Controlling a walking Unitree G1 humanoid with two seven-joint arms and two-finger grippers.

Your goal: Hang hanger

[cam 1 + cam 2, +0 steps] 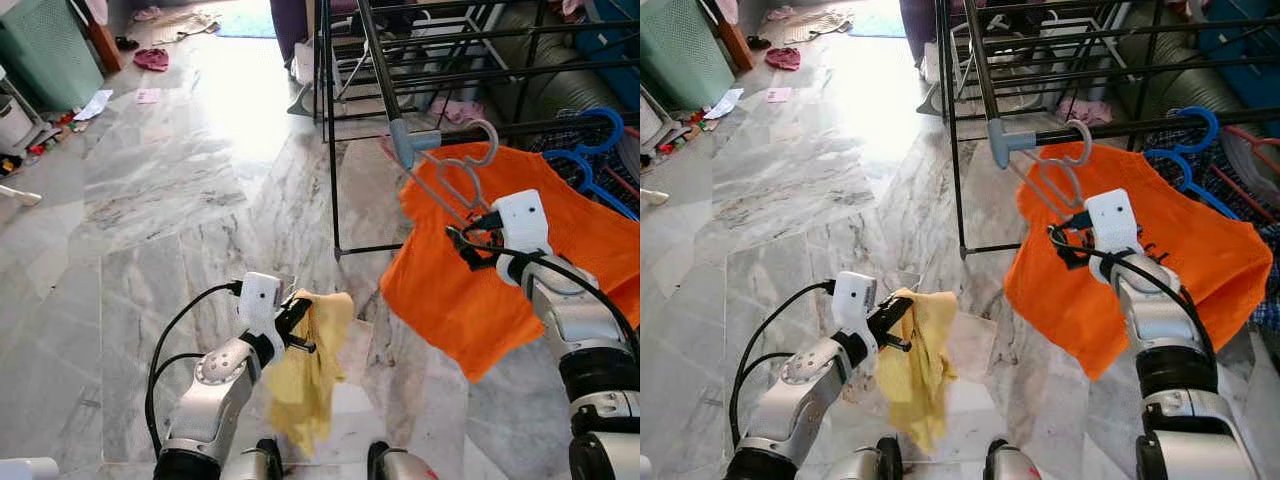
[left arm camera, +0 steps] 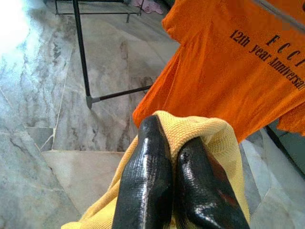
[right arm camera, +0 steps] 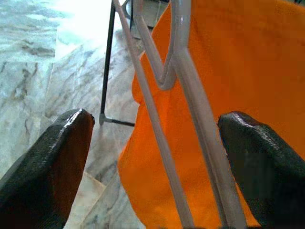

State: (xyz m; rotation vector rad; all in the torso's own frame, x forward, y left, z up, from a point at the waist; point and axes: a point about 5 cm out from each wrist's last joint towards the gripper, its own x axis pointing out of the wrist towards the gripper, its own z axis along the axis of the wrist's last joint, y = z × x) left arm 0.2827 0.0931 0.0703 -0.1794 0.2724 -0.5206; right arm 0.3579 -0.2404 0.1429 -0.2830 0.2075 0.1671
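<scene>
Currently the grey hanger (image 1: pixel 455 180) w/ orange T-shirt (image 1: pixel 480 280) has its hook over the black drying rack (image 1: pixel 400 60) rail, shirt draping toward the marble floor (image 1: pixel 160 200). R gripper (image 3: pixel 152 157) sits at the hanger neck, fingers (image 3: pixel 47 162) spread wide either side of the wire, not clamped. L gripper (image 2: pixel 167 181) low in front, pinched closed on a yellow cloth (image 1: pixel 305 370) that hangs down; blue hangers (image 1: pixel 590 150) farther right on the rack.
</scene>
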